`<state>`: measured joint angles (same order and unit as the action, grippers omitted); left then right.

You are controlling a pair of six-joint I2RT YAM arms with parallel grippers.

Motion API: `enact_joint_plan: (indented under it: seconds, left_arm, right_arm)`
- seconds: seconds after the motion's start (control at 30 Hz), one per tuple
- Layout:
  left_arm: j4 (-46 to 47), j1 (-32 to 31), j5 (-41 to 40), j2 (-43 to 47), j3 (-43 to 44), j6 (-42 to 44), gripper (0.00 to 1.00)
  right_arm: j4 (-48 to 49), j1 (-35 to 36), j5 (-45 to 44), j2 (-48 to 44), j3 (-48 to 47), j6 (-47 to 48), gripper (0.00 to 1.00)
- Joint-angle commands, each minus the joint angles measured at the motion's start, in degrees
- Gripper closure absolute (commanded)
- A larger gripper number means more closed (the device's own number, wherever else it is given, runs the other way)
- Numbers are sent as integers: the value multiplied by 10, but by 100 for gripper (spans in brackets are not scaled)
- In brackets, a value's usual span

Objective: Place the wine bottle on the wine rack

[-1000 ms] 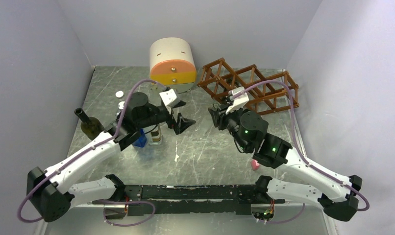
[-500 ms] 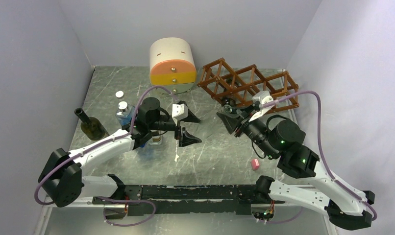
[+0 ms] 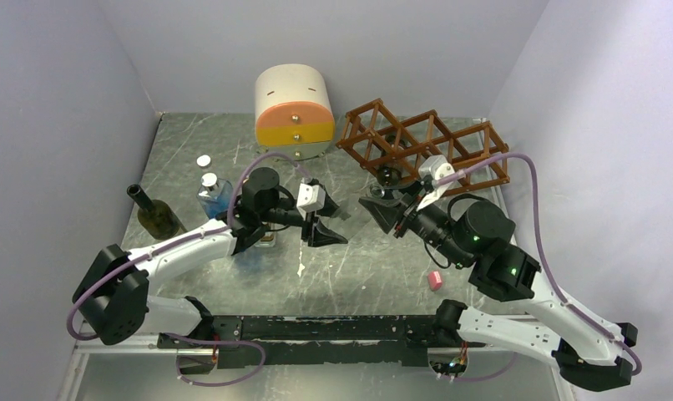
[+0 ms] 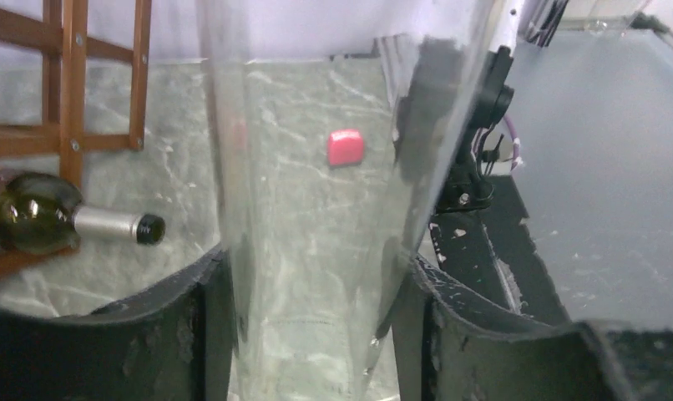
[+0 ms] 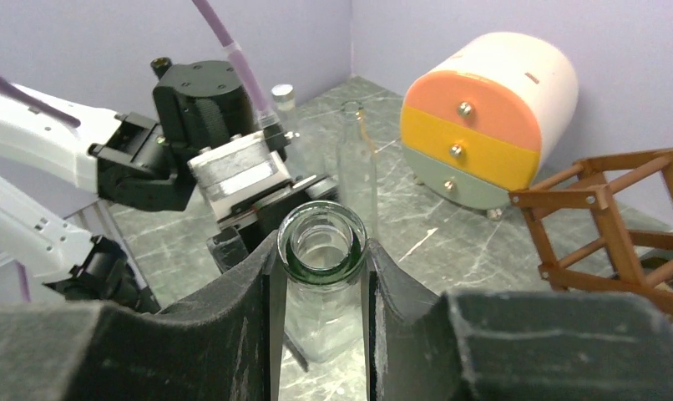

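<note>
Above the table's [image 3: 350, 267] middle, before the wine rack [image 3: 423, 150], the left gripper [image 4: 316, 284] has narrowed around the clear wine bottle [image 4: 308, 150] clamped by the right gripper [image 5: 321, 259]; contact unclear, a handover seems underway

A cream cabinet [image 3: 293, 113] with orange, yellow and grey drawers stands at the back of the marbled surface [image 3: 358, 267]. A small pink block [image 3: 435, 281] lies near the front.

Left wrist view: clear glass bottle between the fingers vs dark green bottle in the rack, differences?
The clear glass bottle is transparent, dark green bottle opaque. Clear bottle is held by the neck in the right gripper; green bottle lies in the reddish-brown wooden rack. Both glass.
</note>
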<state>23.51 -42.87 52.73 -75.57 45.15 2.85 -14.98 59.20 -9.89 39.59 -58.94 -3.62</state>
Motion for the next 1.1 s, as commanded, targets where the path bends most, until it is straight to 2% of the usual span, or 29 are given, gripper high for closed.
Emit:
enact_joint_plan:
  seconds: [0.0, 0.03, 0.07, 0.1, 0.2, 0.23, 0.27, 0.47, 0.63, 0.83, 1.07]
  left_arm:
    - [47, -4, 0, 22, 7, 27, 61]
    - [47, -3, -2, 27, 8, 35, 74]
    - [46, -3, -9, 30, 10, 43, 90]
    - [45, -3, -23, 35, 11, 50, 93]
    - [30, -3, -66, 48, 19, 98, 93]
    - [25, -3, -83, 52, 24, 127, 93]
    - [15, -3, -99, 55, 32, 145, 93]
    - [-95, -2, -231, 46, 130, 348, 93]
    - [-132, -2, -308, 39, 184, 484, 93]
    - [-139, -2, -365, 25, 193, 677, 93]
    - [-135, -3, -355, 34, 183, 762, 93]
  right_arm:
    - [28, 1, 21, -4, -31, -5, 100]
    - [23, 1, 21, -3, -33, -8, 100]
    - [17, 1, 17, -2, -36, -15, 96]
    - [11, 0, 12, -1, -39, -21, 85]
    - [-8, 1, -18, -5, -43, -42, 42]
    - [-13, 1, -29, -9, -41, -45, 33]
    - [-19, 1, -38, -12, -41, -45, 29]
    - [-57, 0, -63, -7, -88, -58, 26]
    - [-92, 1, -102, 13, -144, -72, 26]
    - [-123, 0, -183, 39, -198, -100, 26]
    - [-171, 1, -205, 98, -228, -82, 26]
